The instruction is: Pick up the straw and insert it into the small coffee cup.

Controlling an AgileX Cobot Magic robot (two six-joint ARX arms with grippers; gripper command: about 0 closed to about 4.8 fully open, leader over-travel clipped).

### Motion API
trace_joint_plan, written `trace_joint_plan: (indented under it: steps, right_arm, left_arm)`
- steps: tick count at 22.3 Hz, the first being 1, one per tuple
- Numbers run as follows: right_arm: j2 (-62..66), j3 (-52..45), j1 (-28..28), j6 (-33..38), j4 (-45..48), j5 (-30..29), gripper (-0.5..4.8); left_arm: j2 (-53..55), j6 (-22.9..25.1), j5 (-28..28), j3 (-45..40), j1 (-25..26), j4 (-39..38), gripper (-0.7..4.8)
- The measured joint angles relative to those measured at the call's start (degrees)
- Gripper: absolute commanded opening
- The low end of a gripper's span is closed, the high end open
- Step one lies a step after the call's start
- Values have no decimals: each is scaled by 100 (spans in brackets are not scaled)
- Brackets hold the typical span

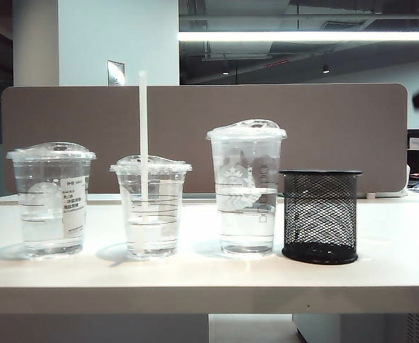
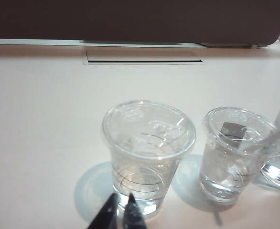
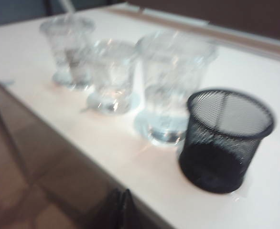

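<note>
Wide cup: I see it far left of the exterior frame, on the table.
Small coffee cup: centre-left; the straw stands upright through its lid.
Tall cup: right of centre.
Mesh holder: furthest right.
Left gripper: closed, empty, near the wide cup.
Right gripper: closed, empty, off the table edge.

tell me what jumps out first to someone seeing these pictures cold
The tall white straw stands out, rising upright from the small coffee cup, second from the left in a row of three clear lidded cups on the white table. Next is the black mesh pen holder, dark against everything else, at the row's right end, beside the tallest cup.
</note>
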Motion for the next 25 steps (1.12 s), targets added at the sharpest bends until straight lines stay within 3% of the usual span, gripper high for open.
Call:
trace_joint_plan:
  steps: [4,9,15,16,19,25]
  right_arm:
    - [2,-13,2,2,-35,-332,-1]
    - [2,-13,0,-11,-35,-323,-1]
    - [-4,-15,-142,-142,-11,522,0]
    - [-4,-37,-258,-146,59,568,0]
    - [-4,-483,-1355,-109,739,393,0]
    - [-4,-632,-2782,-26,1126,-804,0]
  left_arm:
    - [0,-2,0,0,0,0,22]
    - [0,-2,0,0,0,0,22]
    - [0,-2,0,0,0,0,22]
    - [0,-2,0,0,0,0,22]
    - [0,-2,0,0,0,0,22]
    - [0,-2,0,0,0,-2,22]
